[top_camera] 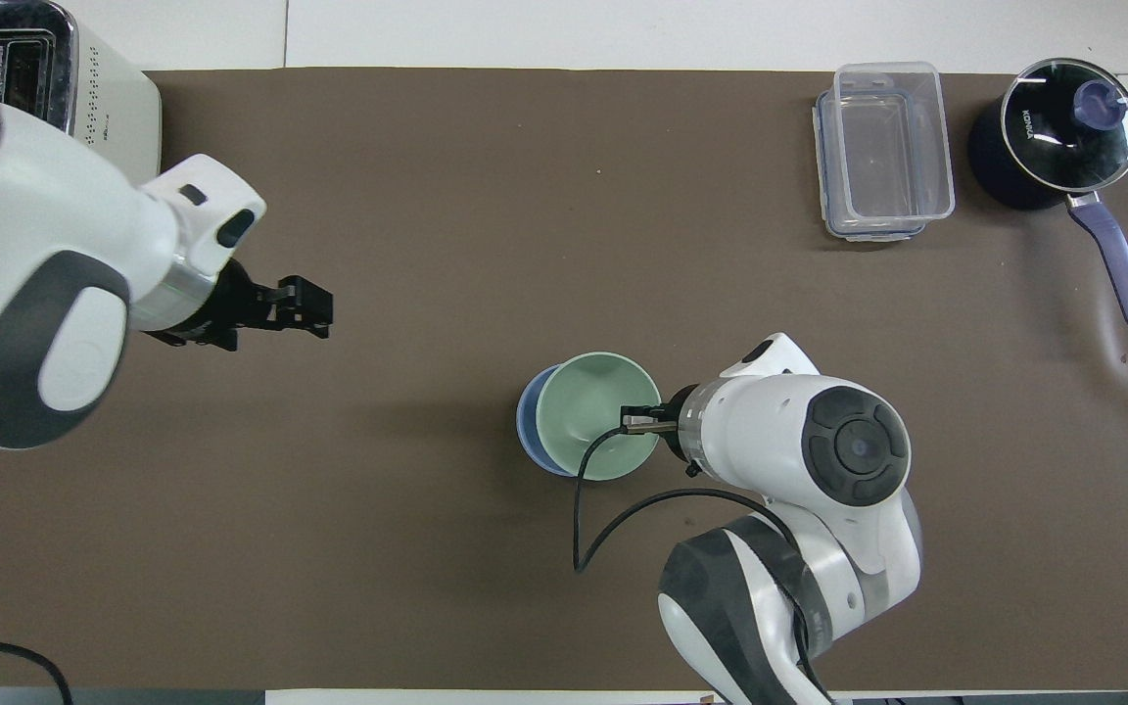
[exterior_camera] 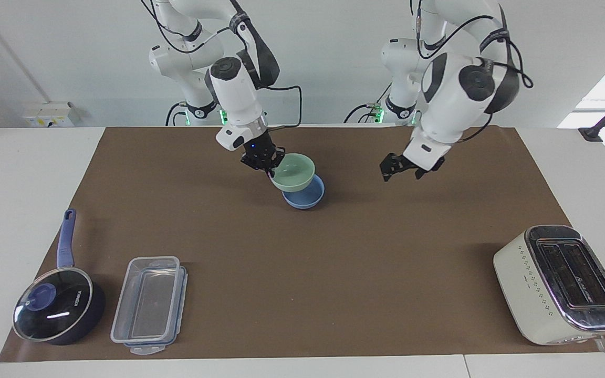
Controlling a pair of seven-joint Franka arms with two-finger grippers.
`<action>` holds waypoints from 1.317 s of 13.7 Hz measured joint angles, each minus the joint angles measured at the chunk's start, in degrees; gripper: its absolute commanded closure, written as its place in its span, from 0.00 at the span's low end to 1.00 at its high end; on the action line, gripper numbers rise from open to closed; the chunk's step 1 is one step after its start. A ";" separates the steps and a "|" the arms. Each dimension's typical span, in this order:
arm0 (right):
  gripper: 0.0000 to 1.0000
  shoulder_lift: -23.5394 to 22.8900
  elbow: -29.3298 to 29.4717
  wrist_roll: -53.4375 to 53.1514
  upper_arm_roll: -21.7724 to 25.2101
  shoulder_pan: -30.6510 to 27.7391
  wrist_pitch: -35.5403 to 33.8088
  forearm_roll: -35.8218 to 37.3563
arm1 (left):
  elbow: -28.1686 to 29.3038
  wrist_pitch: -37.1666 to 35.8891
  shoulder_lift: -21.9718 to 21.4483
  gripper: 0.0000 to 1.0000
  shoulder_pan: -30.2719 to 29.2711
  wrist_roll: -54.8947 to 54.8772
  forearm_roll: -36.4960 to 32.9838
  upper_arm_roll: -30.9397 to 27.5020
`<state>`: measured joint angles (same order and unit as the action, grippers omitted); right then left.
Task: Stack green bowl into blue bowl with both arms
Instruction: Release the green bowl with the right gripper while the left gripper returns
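Right gripper [exterior_camera: 270,171] clenched on green bowl [exterior_camera: 294,171] rim over blue bowl [exterior_camera: 305,197]; left gripper [exterior_camera: 402,170] released above bare mat

Both arms [exterior_camera: 452,89] were glossy white, built of rounded segments with dark grey joint caps and dark grey side panels. Black cables looped along their links, one trailing loose beneath the right arm's wrist. Each ended in a black two-finger gripper on a silver wrist ring. Small green lights glowed at both bases by the brown mat [exterior_camera: 334,283].
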<state>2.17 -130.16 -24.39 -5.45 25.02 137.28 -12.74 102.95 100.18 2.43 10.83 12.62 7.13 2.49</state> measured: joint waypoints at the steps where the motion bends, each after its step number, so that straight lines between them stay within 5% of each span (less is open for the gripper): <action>1: 1.00 -1.09 0.07 0.19 0.00 0.46 0.47 0.00 | -0.22 -1.86 -1.25 0.00 -3.21 -4.27 -0.55 -0.07; 5: 1.00 -2.40 0.15 0.52 0.08 0.80 3.57 0.00 | -7.33 -11.45 -3.29 0.00 -8.87 -11.61 -4.90 -0.15; 10: 1.00 -2.40 0.13 0.52 0.11 0.80 3.87 0.00 | -19.39 -21.01 0.45 0.00 -8.86 -11.61 -6.95 0.13; 18: 1.00 -4.03 -0.39 -0.21 0.14 2.67 6.39 -0.02 | -13.93 -15.72 -1.06 0.00 -8.85 -11.58 -7.00 0.36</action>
<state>-1.86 -130.55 -24.60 -5.32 27.68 143.67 -12.75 89.02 84.45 1.37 1.98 1.03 0.13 2.85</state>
